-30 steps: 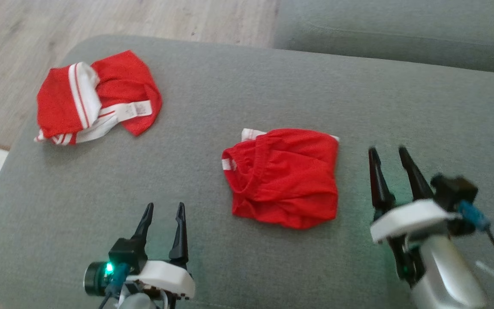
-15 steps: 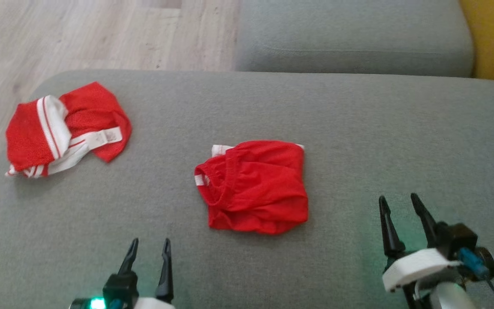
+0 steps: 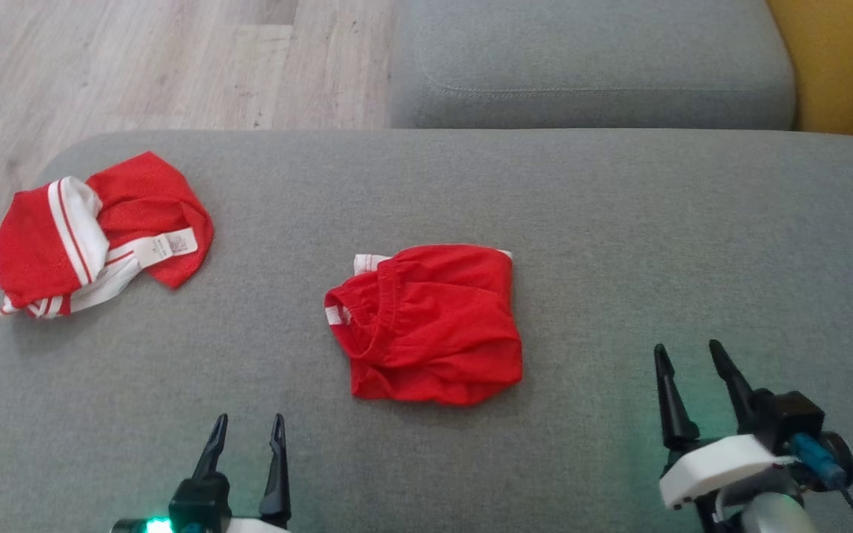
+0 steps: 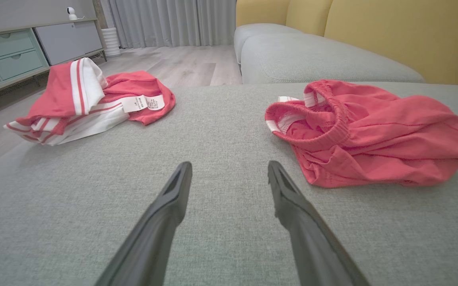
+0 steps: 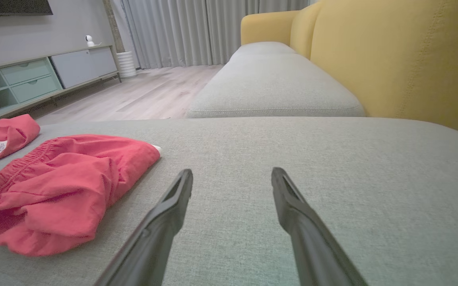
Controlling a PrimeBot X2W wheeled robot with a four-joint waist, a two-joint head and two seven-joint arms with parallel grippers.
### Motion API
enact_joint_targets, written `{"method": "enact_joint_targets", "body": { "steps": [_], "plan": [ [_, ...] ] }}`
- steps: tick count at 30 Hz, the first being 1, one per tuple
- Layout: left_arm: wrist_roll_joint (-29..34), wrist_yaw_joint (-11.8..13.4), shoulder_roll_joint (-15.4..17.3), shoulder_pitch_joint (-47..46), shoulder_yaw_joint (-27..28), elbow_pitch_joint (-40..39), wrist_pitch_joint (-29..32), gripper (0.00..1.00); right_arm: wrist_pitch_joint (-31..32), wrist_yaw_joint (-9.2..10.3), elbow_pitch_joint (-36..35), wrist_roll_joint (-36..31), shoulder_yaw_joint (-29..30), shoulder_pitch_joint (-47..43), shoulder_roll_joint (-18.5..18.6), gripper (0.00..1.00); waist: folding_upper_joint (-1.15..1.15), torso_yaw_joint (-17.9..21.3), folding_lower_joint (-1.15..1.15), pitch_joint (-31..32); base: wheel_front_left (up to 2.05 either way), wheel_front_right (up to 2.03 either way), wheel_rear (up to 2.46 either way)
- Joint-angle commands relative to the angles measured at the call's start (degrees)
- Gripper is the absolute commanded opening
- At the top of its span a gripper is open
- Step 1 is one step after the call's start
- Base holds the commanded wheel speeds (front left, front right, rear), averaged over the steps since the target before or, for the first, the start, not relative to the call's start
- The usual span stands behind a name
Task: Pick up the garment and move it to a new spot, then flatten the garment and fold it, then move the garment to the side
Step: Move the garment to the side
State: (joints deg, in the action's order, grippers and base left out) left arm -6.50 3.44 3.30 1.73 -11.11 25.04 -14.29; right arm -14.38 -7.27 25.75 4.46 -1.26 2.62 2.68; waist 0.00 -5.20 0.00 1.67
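A red garment [image 3: 426,326] lies folded in a rough square in the middle of the grey sofa cushion [image 3: 619,237]; it also shows in the left wrist view [image 4: 368,135] and the right wrist view [image 5: 54,186]. A second red garment with white stripes [image 3: 101,229] lies crumpled at the cushion's far left [image 4: 90,99] [image 5: 6,133]. My left gripper [image 3: 249,422] [image 4: 229,165] is open near the bottom edge, left of the folded garment and apart from it. My right gripper [image 3: 687,348] [image 5: 232,171] is open to its right, over bare cushion.
Beyond the cushion's far edge is wooden floor [image 3: 138,66] and another grey seat cushion [image 3: 589,66]. A yellow sofa back [image 5: 404,63] rises at the right. A low cabinet [image 4: 22,51] stands across the room.
The head camera has shifted, so the whole picture moved. Both grippers have drawn back from the folded garment toward the bottom edge and stay open. The garments lie as before.
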Motion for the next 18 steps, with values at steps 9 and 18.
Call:
{"method": "enact_joint_targets", "body": {
  "steps": [9,18],
  "plan": [
    [-0.9,-1.5,-0.3,-2.3,0.9,-0.7,-0.7,1.0,-0.6,-0.22,2.6,5.9,-13.9,5.5,0.2,0.98,0.0,-3.9,0.0,-1.9,0.0,0.0,0.0],
    [-1.9,-2.4,-0.4,-3.7,-0.3,-0.1,-0.7,1.0,-0.2,-0.22,12.9,9.2,-18.2,13.5,0.2,0.77,0.0,-8.0,0.0,-4.5,0.0,0.0,0.0]
  ]
}}
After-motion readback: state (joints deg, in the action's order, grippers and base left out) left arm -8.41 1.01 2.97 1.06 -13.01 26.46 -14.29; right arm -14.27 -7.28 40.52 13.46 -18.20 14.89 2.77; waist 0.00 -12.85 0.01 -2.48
